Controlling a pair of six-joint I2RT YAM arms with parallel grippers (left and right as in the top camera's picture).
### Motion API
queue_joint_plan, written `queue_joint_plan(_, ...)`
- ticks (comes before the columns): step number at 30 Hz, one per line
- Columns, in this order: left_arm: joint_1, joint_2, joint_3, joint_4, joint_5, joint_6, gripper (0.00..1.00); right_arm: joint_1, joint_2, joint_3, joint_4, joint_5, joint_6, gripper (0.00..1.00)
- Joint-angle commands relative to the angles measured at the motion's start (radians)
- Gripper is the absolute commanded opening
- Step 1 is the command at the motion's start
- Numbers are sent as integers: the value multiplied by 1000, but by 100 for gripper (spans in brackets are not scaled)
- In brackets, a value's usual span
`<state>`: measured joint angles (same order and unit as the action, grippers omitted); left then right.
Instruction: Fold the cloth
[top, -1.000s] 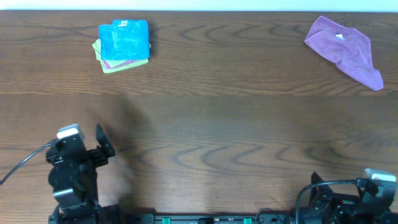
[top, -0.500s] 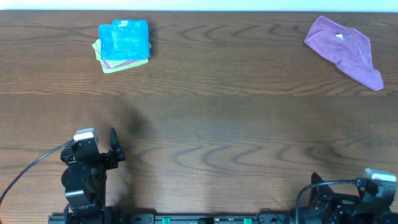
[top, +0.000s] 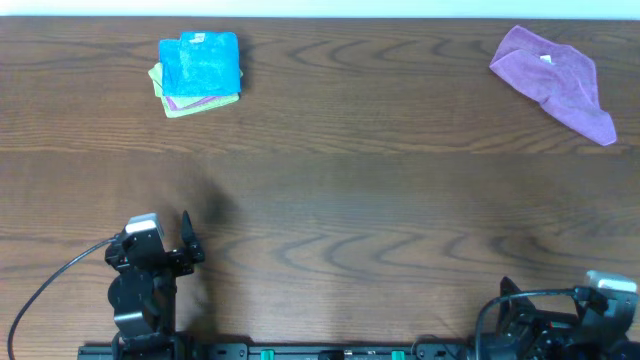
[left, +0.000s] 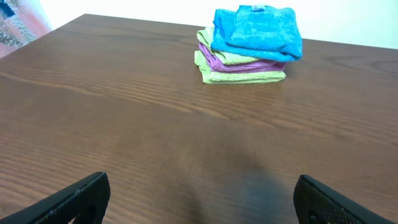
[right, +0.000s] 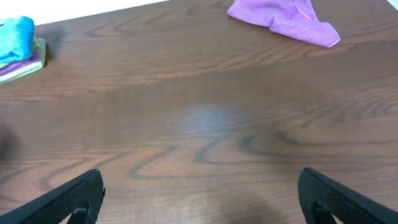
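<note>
The sky-blue cloth (left: 258, 31) lies folded, its white tag (left: 257, 8) at the far edge, on top of a stack of 4 at the far left of the wooden table (top: 380, 190). Under it are a folded purple cloth (left: 239, 64) and 2 lime-green cloths (left: 239, 76). A loose purple cloth (top: 555, 80) lies crumpled at the far right. The left gripper (left: 202, 190), near the front edge and well apart from the stack, has its 2 fingers spread wide around nothing; so does the right gripper (right: 202, 183).
</note>
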<state>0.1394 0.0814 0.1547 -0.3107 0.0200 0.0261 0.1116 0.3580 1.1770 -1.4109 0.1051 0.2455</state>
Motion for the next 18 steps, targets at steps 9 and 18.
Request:
queue_joint_plan(9,-63,-12,-44,5,10,-12,95,7,2,5,0,3,12,99)
queue_joint_plan(18,-64,-24,-61,5,2,-14,95,7,2,5,0,3,12,99)
